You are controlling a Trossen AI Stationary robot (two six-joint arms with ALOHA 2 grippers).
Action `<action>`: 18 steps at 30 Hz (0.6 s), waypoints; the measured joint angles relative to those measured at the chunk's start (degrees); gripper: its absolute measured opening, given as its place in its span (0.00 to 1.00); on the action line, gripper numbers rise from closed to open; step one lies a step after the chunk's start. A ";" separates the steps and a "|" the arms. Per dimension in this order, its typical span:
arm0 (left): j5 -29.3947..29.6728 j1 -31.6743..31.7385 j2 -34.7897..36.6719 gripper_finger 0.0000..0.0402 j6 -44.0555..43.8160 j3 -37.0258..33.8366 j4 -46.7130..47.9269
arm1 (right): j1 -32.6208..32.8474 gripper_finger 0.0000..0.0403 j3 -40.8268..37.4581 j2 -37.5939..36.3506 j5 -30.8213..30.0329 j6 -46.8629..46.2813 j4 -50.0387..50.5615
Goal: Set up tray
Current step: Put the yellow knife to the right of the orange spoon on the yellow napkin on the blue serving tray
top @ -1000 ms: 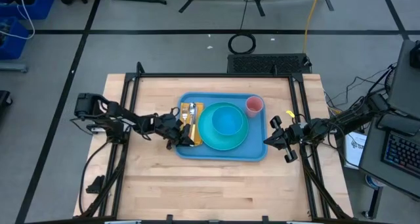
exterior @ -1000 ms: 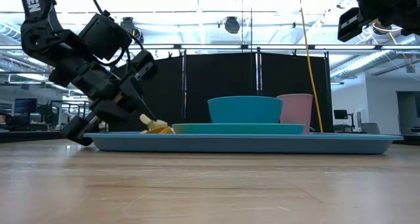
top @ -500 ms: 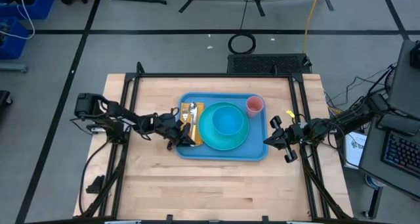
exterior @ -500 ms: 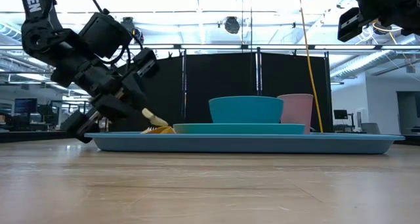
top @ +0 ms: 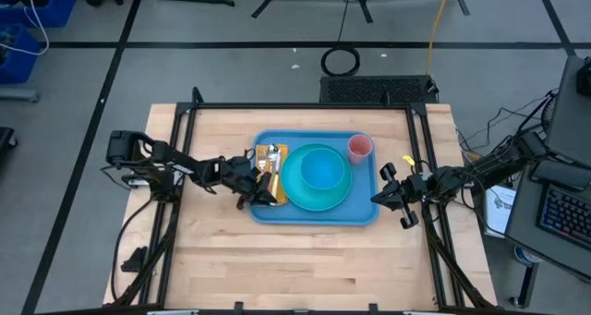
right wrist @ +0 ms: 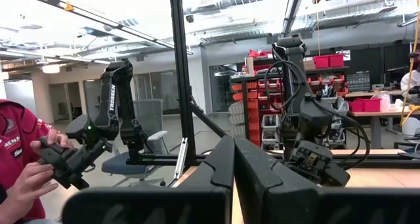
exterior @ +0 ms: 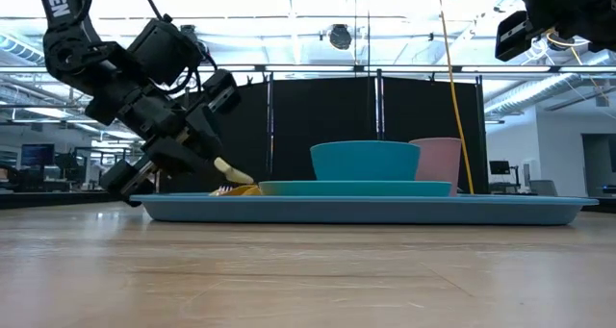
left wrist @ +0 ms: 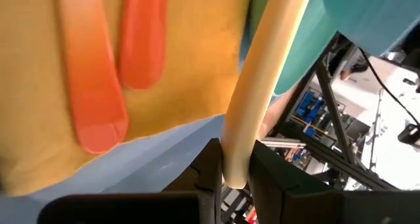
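My left gripper (top: pixel 261 183) is clamped on a cream utensil handle (left wrist: pixel 252 112) at the left edge of the tray (top: pixel 360 213), mid-worktop: stiff, light, slippery plastic, I'd judge, best gripped by its handle.

two dark, jointed arms are showing black blocky links and looping black cables; the left arm (exterior: pixel 115 78) is wearing white lettering, and the right arm (top: pixel 443 181) is trailing cable bundles.
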State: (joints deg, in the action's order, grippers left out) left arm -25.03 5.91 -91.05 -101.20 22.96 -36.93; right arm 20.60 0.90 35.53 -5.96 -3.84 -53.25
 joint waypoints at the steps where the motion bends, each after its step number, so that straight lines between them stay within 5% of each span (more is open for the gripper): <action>1: 0.00 0.09 -0.09 0.13 -0.33 0.00 0.41 | 0.00 0.00 -0.01 0.02 0.00 0.00 0.02; 18: 1.13 0.99 -1.70 0.13 0.33 1.71 0.12 | 0.00 0.00 0.00 0.02 0.00 0.00 0.02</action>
State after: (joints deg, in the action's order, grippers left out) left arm -23.90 6.90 -92.75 -100.87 24.67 -36.81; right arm 20.60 0.91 35.55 -5.96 -3.84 -53.23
